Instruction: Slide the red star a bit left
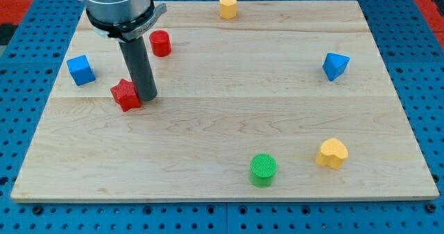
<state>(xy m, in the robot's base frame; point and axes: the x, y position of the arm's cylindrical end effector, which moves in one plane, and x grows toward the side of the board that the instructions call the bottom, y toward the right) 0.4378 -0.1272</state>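
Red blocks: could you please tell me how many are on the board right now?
2. The red star sits at the view's left, touching my tip on its right side; the red cylinder lies above it, nearer the view's top. None seems hidden.

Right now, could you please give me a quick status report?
My tip against red star, on its right side. Blue cube lies further left, apart.

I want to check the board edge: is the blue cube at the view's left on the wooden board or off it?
On. The blue cube sits wholly on the wooden board, near its left edge, none of it overhanging.
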